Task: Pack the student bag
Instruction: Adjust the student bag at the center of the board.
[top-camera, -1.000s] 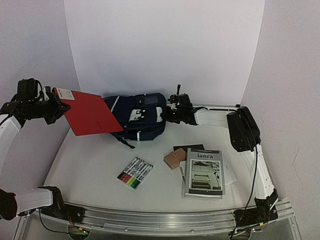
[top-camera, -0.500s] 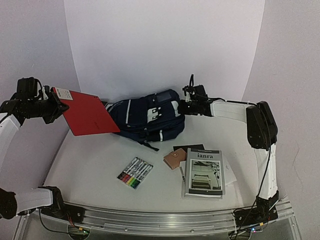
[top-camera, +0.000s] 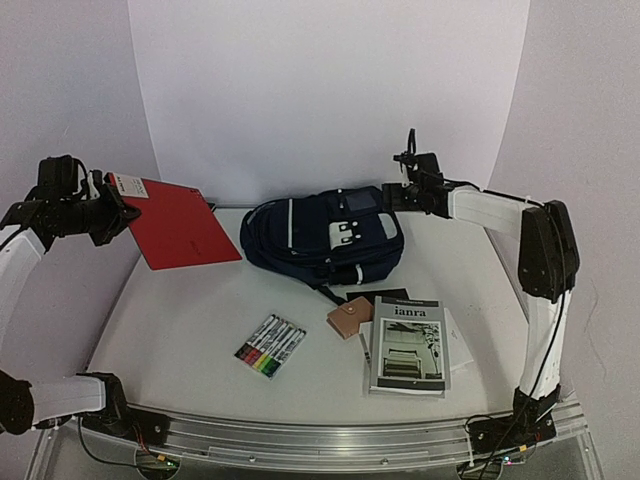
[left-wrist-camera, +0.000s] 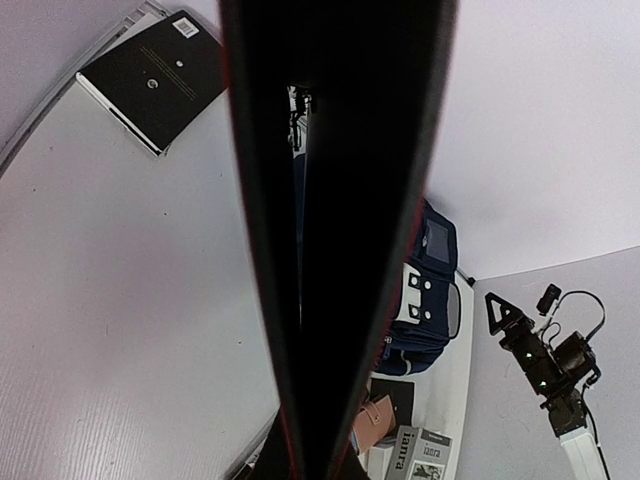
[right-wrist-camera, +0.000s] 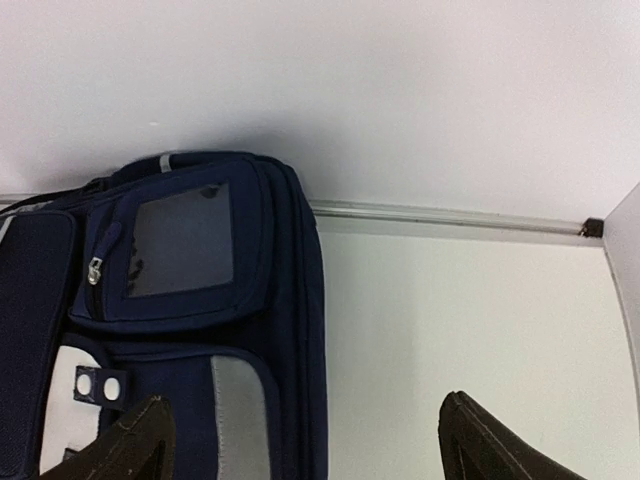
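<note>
**A:** What lies nearest the arm bases?

**B:** From overhead, a pack of coloured markers (top-camera: 270, 346) sits lower left of centre on the white table (top-camera: 170, 320). A grey book titled "ianra" (top-camera: 408, 343) lies lower right of centre on some white sheets. At the book's upper left corner is a small brown wallet (top-camera: 349, 319), and a flat black item (top-camera: 378, 296) lies just behind it.

**A:** And the student bag?

**B:** The student bag (top-camera: 325, 235) lies flat in the middle of the frame, beyond the wallet. Its front pockets face up, and a black strap trails down toward the wallet.

**A:** What about the right arm's pincer?

**B:** The right gripper (top-camera: 392, 197) hovers at the bag's upper right end. In its wrist view the fingers (right-wrist-camera: 135, 445) stand spread wide at the bottom corners with nothing between them. The bag's top pocket fills the left of that view.

**A:** And the left?

**B:** The left gripper (top-camera: 115, 208) is raised at the left edge of the frame, pinching the edge of a red notebook (top-camera: 180, 225). The notebook is tilted in the air to the left of the bag. The left wrist camera sees it edge-on as a dark band. A black book (left-wrist-camera: 160, 75) lies on the table in the upper left of that view.
</note>
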